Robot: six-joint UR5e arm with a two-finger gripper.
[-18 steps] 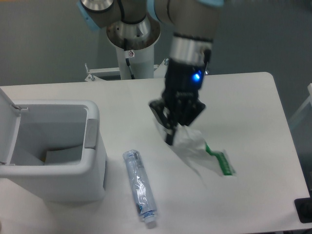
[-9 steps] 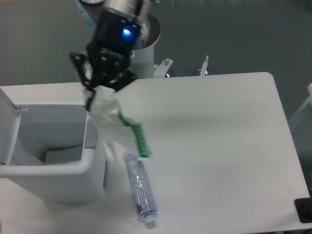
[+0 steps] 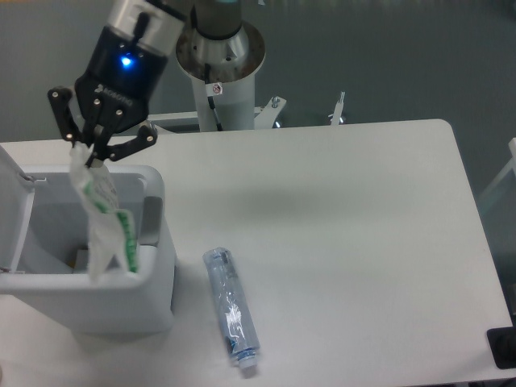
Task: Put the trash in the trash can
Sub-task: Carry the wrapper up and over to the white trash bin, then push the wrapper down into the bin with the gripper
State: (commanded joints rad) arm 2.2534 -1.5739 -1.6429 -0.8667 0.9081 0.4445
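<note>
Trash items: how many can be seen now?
2: the plastic wrapper hangs from the gripper over the trash can; the clear bottle lies on the table.

At the upper left of the frame the gripper is black, with angular linked fingers and small white lettering on its body; a blue light glows on its upper face; above it sits a silver-grey metal wrist ring; at top centre a white column carries a round grey flange and a small red-and-white sticker.

Hand pinched shut, tilted well away from straight down
</note>
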